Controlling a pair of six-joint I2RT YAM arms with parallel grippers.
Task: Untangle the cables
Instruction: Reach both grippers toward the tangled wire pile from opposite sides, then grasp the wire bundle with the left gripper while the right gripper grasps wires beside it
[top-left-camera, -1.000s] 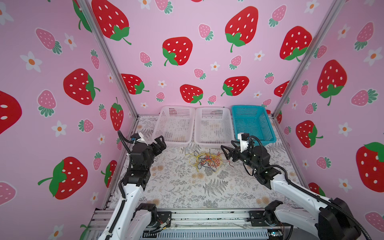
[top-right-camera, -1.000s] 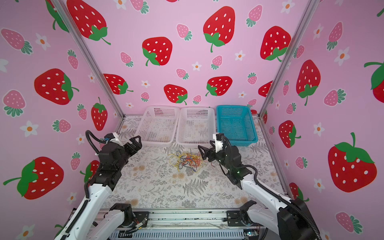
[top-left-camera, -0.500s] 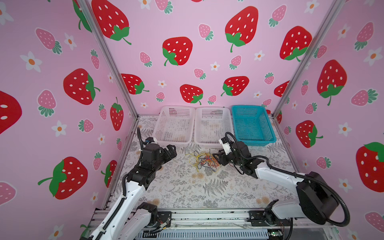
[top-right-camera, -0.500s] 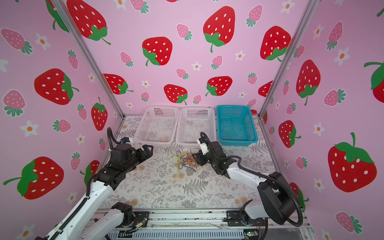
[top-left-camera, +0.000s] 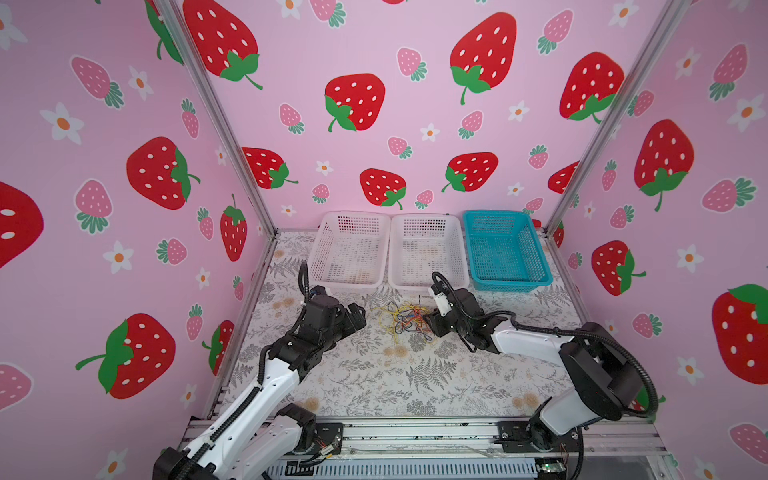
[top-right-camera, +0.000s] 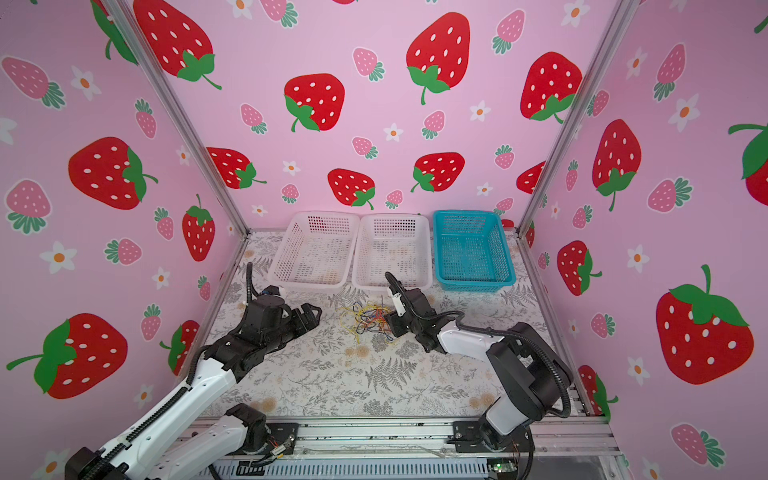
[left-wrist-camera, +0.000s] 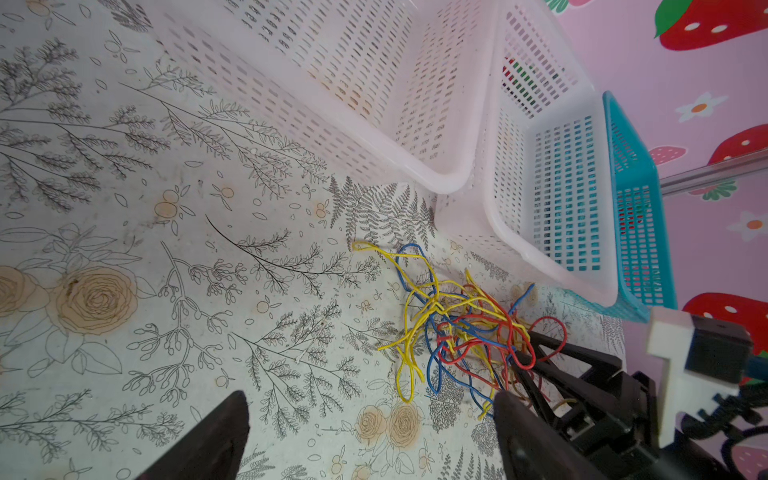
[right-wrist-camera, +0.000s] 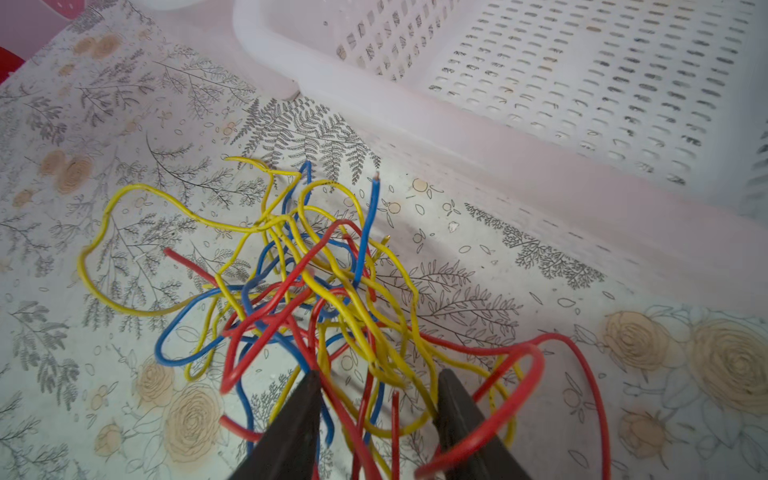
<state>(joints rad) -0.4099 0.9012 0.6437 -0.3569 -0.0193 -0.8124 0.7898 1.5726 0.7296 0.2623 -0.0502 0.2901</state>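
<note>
My right fingers (right-wrist-camera: 291, 432) reached the cables (right-wrist-camera: 299, 282) by the white basket (right-wrist-camera: 415, 112), part-open; left fingers (left-wrist-camera: 208, 440) gape. Pinching several strands risks tightening.

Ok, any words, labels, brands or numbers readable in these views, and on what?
None readable. The cables, the white baskets, the blue basket and the floral table cover carry no writing; the walls show only strawberry and flower prints. The white bracket on the right arm is blank where visible.
</note>
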